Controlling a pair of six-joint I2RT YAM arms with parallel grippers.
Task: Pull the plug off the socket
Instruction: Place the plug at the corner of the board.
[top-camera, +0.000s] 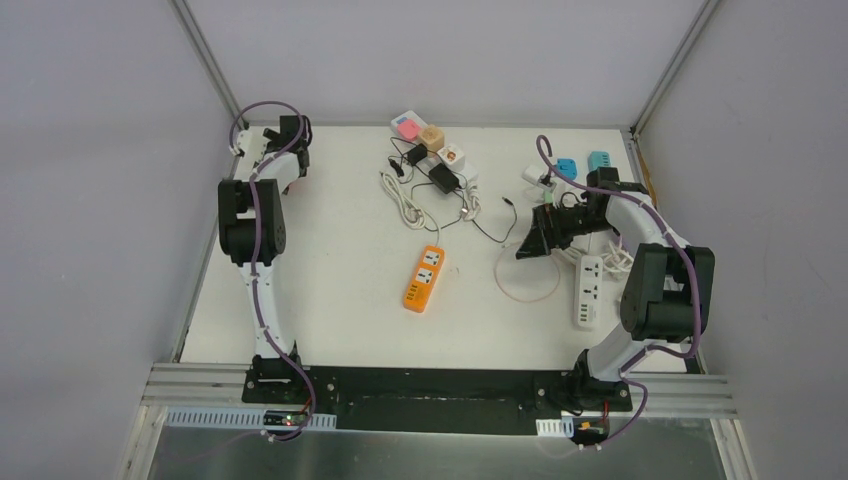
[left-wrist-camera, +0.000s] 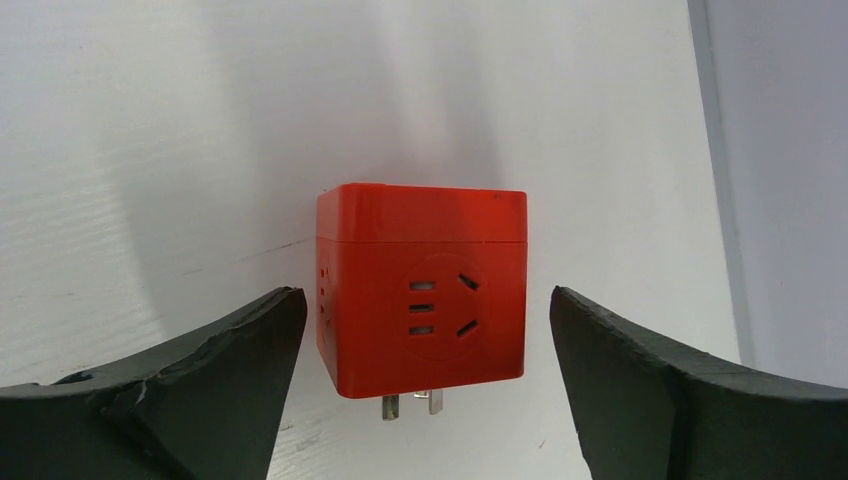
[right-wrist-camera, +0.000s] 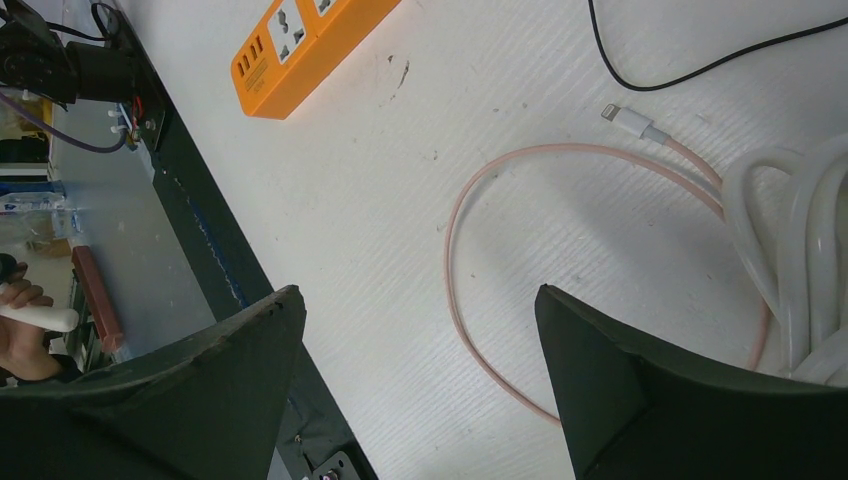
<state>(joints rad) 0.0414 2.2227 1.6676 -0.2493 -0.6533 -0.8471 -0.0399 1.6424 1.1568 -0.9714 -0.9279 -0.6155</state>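
A red cube socket adapter lies on the white table with its two metal prongs bare and plugged into nothing. My left gripper is open, its fingers to either side of the cube without touching it. In the top view the left gripper is at the back left corner and hides the cube. My right gripper is open and empty, hovering over a pink cable. In the top view the right gripper is right of an orange power strip.
A white strip with cube adapters, black chargers and tangled cords sit at the back middle. A white power strip and its coiled white cord lie by the right arm. Blue plugs are at the back right.
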